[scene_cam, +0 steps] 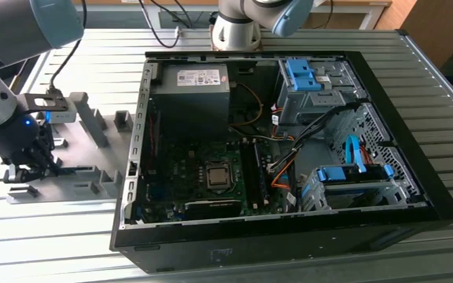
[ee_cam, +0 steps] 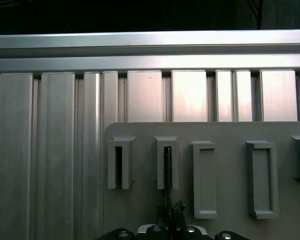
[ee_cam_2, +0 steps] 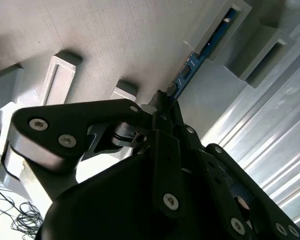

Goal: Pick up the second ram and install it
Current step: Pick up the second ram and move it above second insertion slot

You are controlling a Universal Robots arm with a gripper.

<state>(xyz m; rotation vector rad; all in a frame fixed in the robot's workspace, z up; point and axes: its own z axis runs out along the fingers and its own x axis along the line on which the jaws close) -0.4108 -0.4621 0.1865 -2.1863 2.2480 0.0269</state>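
Note:
The second ram (ee_cam_2: pixel 199 55) is a thin blue board standing on edge in a slot of a gray holder block (ee_cam_2: pixel 205 26). In the first wrist view it shows as a dark narrow edge (ee_cam: pixel 167 172) inside its holder (ee_cam: pixel 160 165). My gripper (ee_cam_2: pixel 163 100) has its dark fingers closed around the near end of the stick, which still sits in the slot. In the exterior view the gripper (scene_cam: pixel 31 171) hangs low over the gray fixture plate (scene_cam: pixel 77 147) at the exterior view's left.
An open black computer case (scene_cam: pixel 289 147) lies to the exterior view's right of the plate, with memory slots (scene_cam: pixel 256 171) beside the processor socket (scene_cam: pixel 219 175). Several gray holder blocks (ee_cam: pixel 204 180) stand on the plate. The table is ribbed aluminium (scene_cam: pixel 439 118).

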